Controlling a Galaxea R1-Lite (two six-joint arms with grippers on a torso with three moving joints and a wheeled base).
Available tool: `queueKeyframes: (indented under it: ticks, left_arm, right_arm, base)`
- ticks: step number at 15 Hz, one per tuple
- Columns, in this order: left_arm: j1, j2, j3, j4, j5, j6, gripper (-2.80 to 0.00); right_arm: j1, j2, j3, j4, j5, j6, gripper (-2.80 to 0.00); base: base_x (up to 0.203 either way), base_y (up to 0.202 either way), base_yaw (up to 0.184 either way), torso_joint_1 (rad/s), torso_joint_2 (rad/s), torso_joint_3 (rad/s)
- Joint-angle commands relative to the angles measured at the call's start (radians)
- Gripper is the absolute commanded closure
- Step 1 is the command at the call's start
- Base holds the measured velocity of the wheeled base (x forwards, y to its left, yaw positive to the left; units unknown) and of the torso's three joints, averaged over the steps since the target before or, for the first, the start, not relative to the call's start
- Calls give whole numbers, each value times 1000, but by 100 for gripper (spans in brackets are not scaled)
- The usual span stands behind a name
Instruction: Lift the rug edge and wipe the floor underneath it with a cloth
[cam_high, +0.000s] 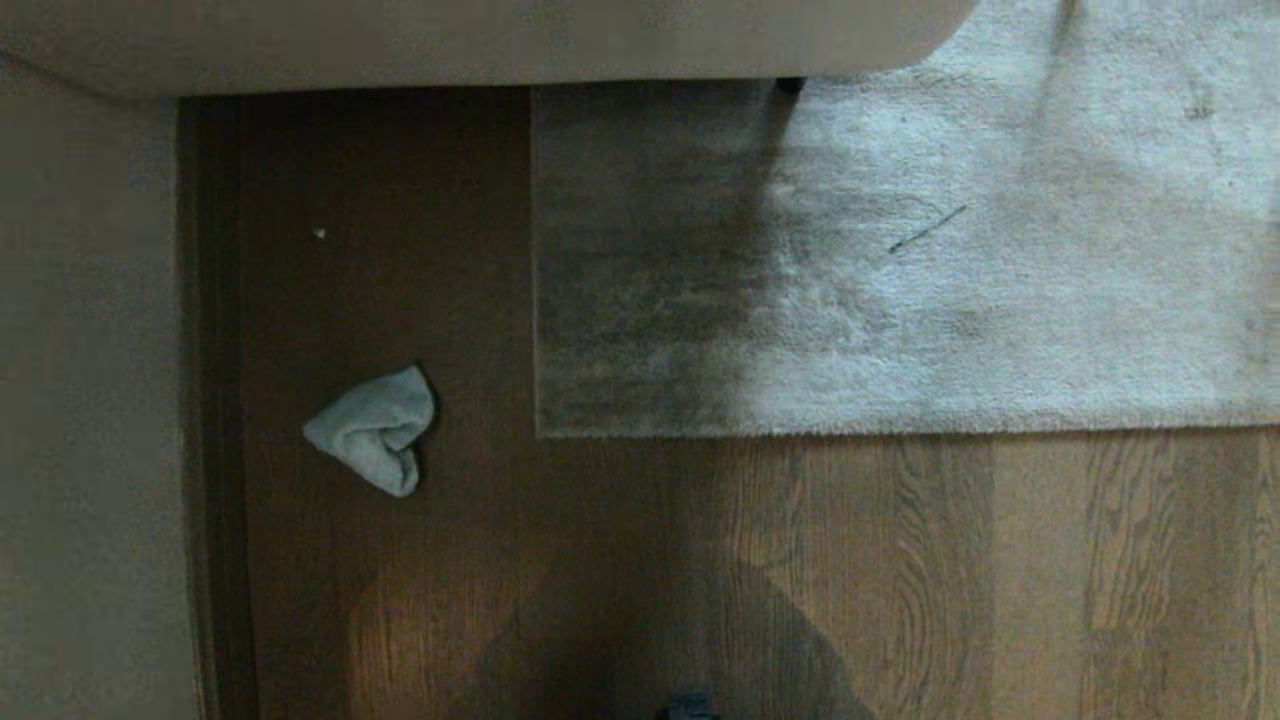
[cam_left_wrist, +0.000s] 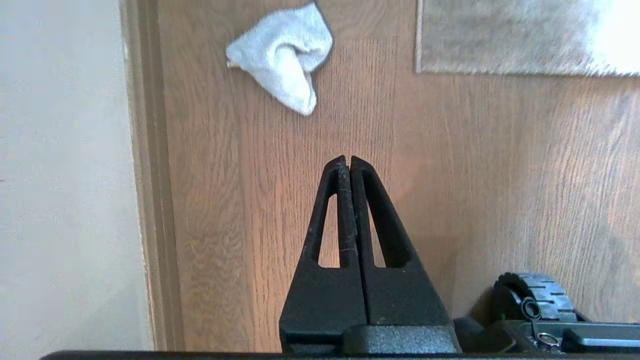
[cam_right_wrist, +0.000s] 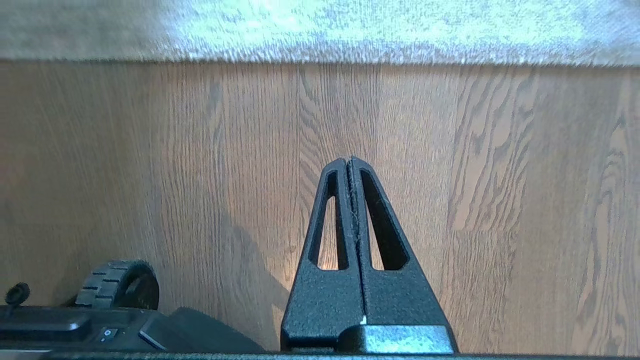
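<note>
On the floor (cam_high: 560, 560) ahead of the robot, the task looks wholly unstarted. The cloth (cam_high: 375, 428) lies crumpled on bare wood planks, untouched, between the pale wall (cam_high: 90, 400) on the robot's left and the rug. It sits near the rug's side border but clearly apart from it. The rug edge (cam_high: 540, 432), with its square corner, lies flat against the planks, and the far end of the rug runs beneath a sofa (cam_high: 480, 40). Nothing is lifted and nothing wiped, so picking up the cloth, raising the border and wiping beneath all remain.

Neither arm shows from the head camera. Each wrist camera looks down at the floor from above the base, beside a wheel (cam_left_wrist: 530, 300). The left gripper (cam_left_wrist: 346, 161) hangs short of the cloth with its jaws pressed together and empty. The right gripper (cam_right_wrist: 349, 162) hangs over bare planks short of the rug's front border, jaws likewise closed on nothing.
</note>
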Motion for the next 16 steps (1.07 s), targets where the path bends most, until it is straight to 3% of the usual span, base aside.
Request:
queueKeyframes:
  ticks: [1,16]
  left_arm:
    - [0,0,0,-1,0,-1,0]
    - [0,0,0,-1,3,-1,0]
  right_arm:
    - [0,1,0,-1,0,-1,0]
    - [0,1,0,-1,0,-1,0]
  base:
    - [0,0,0,1,1,206]
    - [0,0,0,2,2,203]
